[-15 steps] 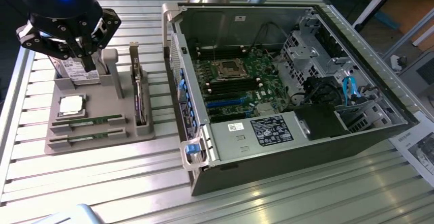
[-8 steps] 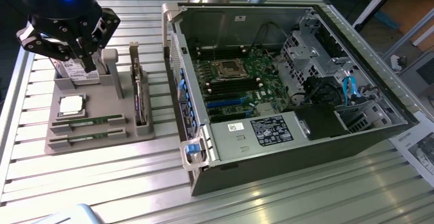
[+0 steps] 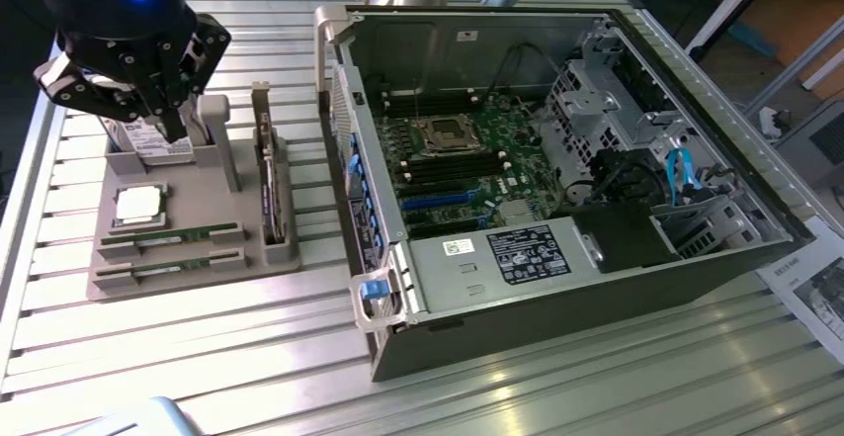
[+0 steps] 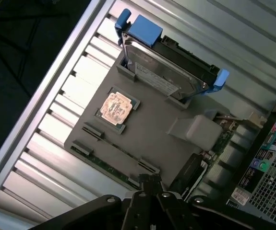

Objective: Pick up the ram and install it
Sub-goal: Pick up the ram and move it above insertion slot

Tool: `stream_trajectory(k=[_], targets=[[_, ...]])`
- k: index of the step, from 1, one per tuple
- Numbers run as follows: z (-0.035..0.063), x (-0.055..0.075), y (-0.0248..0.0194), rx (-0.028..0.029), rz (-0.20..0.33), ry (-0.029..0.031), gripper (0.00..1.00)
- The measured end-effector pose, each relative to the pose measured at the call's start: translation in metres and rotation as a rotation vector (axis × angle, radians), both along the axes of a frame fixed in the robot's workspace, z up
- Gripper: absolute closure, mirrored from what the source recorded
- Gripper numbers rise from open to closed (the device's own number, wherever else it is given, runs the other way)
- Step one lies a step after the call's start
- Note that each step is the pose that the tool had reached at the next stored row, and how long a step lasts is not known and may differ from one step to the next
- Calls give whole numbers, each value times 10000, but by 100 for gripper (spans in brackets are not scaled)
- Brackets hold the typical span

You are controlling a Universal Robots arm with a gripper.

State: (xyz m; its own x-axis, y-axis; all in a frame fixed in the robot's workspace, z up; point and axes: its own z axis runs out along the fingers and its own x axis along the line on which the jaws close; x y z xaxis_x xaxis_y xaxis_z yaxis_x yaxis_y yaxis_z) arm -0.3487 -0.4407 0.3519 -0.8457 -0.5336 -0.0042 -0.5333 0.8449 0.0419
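Currently standing on its long edge in the slotted end supports of the grey moulded plastic holder [image 3: 198, 199] [image 4: 150, 125], along the side farthest from the hard drive: the ram [image 3: 172, 233] [image 4: 120, 149], a long, narrow green circuit-board stick with small dark chips, sharing that side with a twin green stick [image 3: 169, 265] [image 4: 106, 166] in the supports just beside it. Sitting near both, in a square recess of the same holder, a square silver processor chip [image 3: 138, 206] [image 4: 115, 106]. Standing beyond that, a silver hard drive in a blue plastic bracket [image 4: 162, 79], and along the holder's flank toward the exterior view's right, a dark expansion card on edge [image 3: 273, 199]. Hovering well above the holder, the black robot gripper [image 3: 172, 131] [image 4: 150, 181], jaws pinched fully together and carrying nothing, fingertips pointing down near one end of the sticks. Standing apart, to the exterior view's right on the ribbed aluminium table [image 3: 198, 357], an open black computer case [image 3: 422, 50] with its green motherboard [image 3: 449, 174] exposed. Judging by all this, approaching for the pick-up, with the ram untouched. Doing this step well likely meaning: lining the jaws squarely across the stick's thin width near its middle, spreading them before descending, coming down straight to avoid nudging the twin or the end supports, and gripping the board edges rather than the chips.
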Motion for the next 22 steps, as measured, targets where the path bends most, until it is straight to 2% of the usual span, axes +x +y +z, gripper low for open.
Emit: stream_trajectory(k=[7, 22], targets=[[-7, 0, -1, 0, 828, 0, 90], [-26, 0, -1, 1, 3193, -1, 90]])
